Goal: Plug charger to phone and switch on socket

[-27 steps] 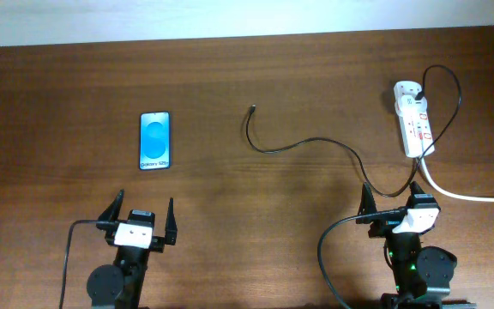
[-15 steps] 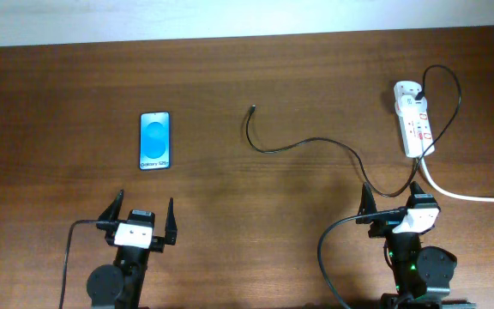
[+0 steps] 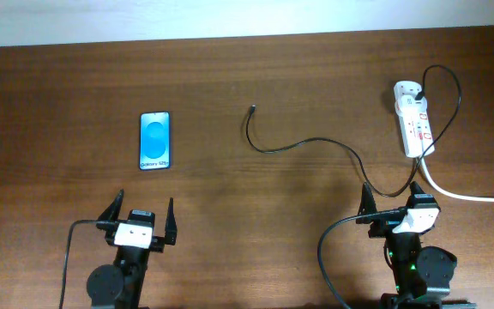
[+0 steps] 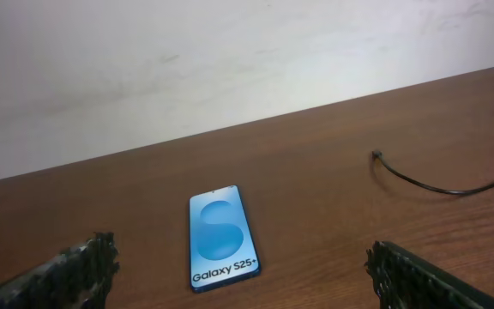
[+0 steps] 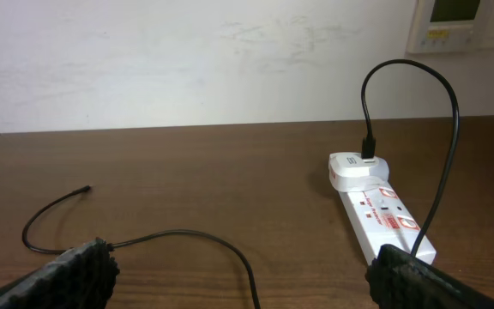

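The left hand (image 3: 145, 202), fingers apart, rests near the face-up Galaxy S25+ phone (image 3: 154, 141) on the table (image 3: 50, 86). The black charger cable (image 3: 316, 142) has its free end mid-table, well apart from the phone. The right hand (image 3: 391, 189), fingers apart, sits near the white power strip (image 3: 415, 127).

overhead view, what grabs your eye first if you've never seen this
The bright blue phone lies face up left of centre on the dark wooden table. From the white socket at far right, the thin black charger snakes toward the middle, its tip lying free and apart from the phone.
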`<action>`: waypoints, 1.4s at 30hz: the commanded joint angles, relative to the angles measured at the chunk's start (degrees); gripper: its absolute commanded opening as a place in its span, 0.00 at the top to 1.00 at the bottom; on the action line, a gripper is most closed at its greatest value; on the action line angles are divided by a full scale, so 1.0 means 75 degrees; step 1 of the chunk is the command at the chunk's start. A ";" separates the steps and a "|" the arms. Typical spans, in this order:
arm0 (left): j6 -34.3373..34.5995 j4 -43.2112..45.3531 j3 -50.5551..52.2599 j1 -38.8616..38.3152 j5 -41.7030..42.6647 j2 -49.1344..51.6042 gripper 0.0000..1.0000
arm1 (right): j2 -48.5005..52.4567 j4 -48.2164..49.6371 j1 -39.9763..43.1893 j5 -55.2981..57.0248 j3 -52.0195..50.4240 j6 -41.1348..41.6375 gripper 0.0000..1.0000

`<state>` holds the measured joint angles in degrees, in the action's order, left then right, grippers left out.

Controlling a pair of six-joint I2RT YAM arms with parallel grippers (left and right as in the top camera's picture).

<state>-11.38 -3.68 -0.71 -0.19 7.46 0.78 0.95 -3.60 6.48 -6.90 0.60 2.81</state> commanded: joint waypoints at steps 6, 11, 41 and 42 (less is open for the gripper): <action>-0.0038 -0.0035 0.0026 0.0047 0.0050 -0.0055 0.01 | -0.0015 -0.0038 -0.0061 0.0009 -0.0038 -0.0003 0.02; -0.0038 -0.0035 0.0026 0.0047 0.0050 -0.0055 0.01 | -0.0015 -0.0038 -0.0061 0.0009 -0.0038 -0.0003 0.02; 0.0420 -0.3206 -0.6269 0.0047 -0.1448 0.7548 0.01 | -0.0015 -0.0041 -0.0061 0.0009 -0.0038 -0.0003 0.02; 0.0417 -0.3474 -0.6831 0.0047 -0.0976 0.8413 0.01 | -0.0015 -0.0038 -0.0064 0.0009 -0.0038 -0.0003 0.02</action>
<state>-8.97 -26.59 -44.21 -0.08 -2.63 52.36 1.06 -3.62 6.42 -6.87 0.60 2.81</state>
